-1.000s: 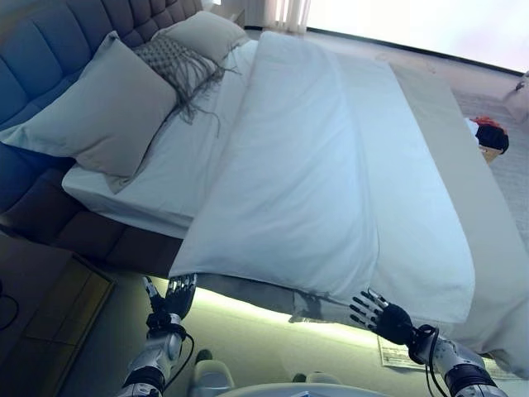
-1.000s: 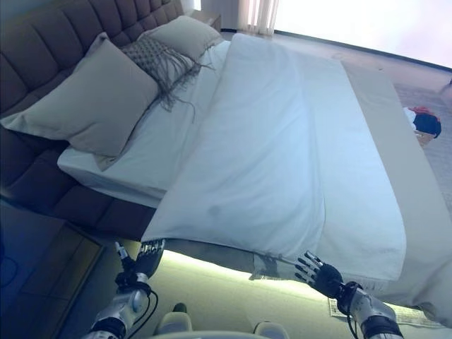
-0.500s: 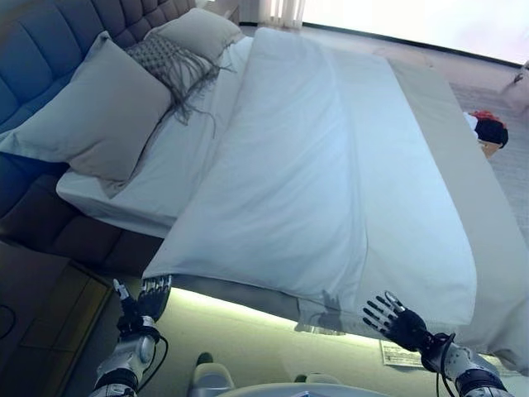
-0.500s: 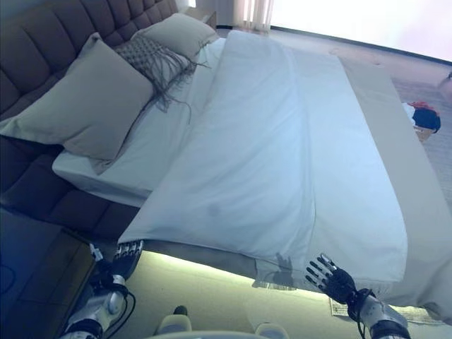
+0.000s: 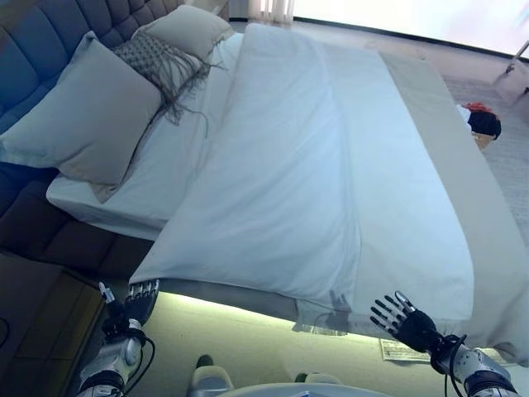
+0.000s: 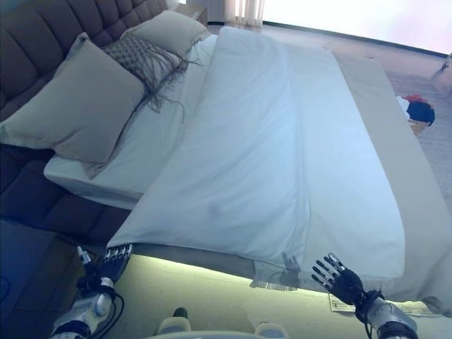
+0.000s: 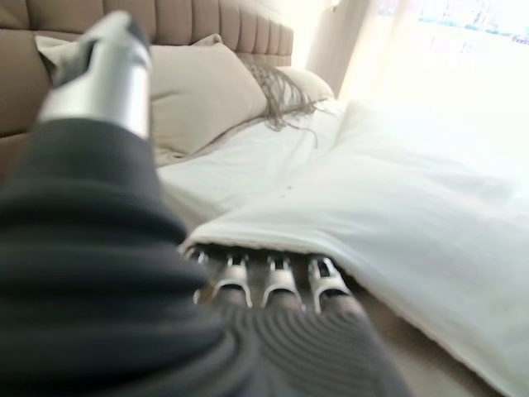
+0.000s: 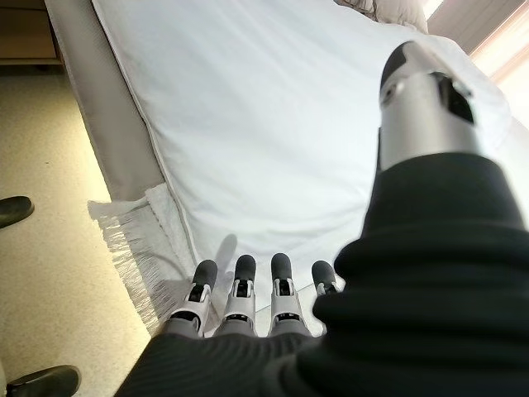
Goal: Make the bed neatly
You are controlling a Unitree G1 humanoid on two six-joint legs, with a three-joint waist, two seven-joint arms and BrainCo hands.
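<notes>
A white duvet (image 5: 314,165) lies along the bed over a beige bedspread (image 5: 463,165) whose fringe (image 5: 318,318) hangs at the near edge. My left hand (image 5: 132,302) is at the duvet's near left corner, open, its straight fingers (image 7: 273,285) reaching the duvet's (image 7: 397,223) edge. Over the near edge, my right hand (image 5: 409,322) is open and spread, clear of the cloth. Its fingers (image 8: 240,289) point at the fringe (image 8: 136,248) and duvet (image 8: 273,124).
A large beige pillow (image 5: 83,116), a grey fringed cushion (image 5: 161,62) and another pillow (image 5: 186,25) lean on the tufted headboard (image 5: 33,41). A wooden nightstand (image 5: 33,314) stands at lower left. Paper (image 5: 397,351) lies on the floor; a red and black item (image 5: 481,122) lies beyond the bed.
My left hand and the duvet's near left corner have shifted left, toward the head of the bed. My right hand has moved to the right, still over the duvet's edge. The camera has shifted slightly.
</notes>
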